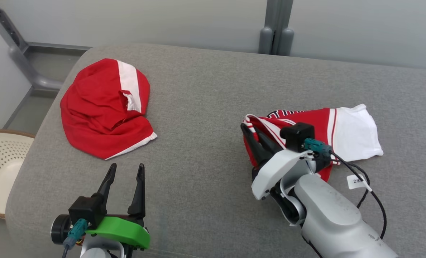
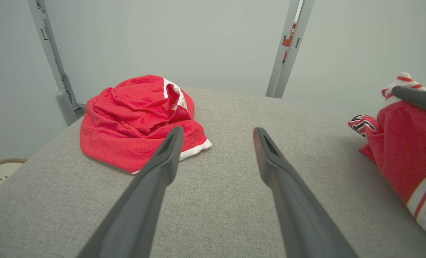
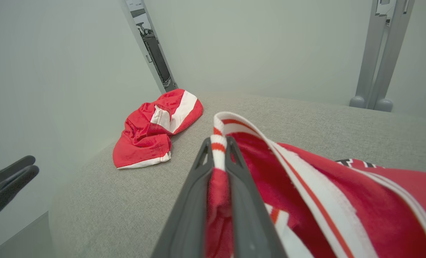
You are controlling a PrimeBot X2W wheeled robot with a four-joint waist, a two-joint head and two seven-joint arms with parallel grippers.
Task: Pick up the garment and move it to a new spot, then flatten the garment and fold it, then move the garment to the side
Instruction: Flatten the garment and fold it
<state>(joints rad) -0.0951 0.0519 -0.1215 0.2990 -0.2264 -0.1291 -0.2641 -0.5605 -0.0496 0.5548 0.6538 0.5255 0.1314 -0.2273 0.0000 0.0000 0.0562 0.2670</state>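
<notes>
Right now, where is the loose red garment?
Head view: the loose garment lies crumpled far left on the cushion, just beyond the open left fingers, apart from the striped jersey.

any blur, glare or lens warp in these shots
Head view: sharp, soft even light, no glare. Left wrist view: wide-angle warp tilts the wall post, left claw looms large. Right wrist view: same warp, striped garment in the shut right claw slightly soft up close.
</notes>
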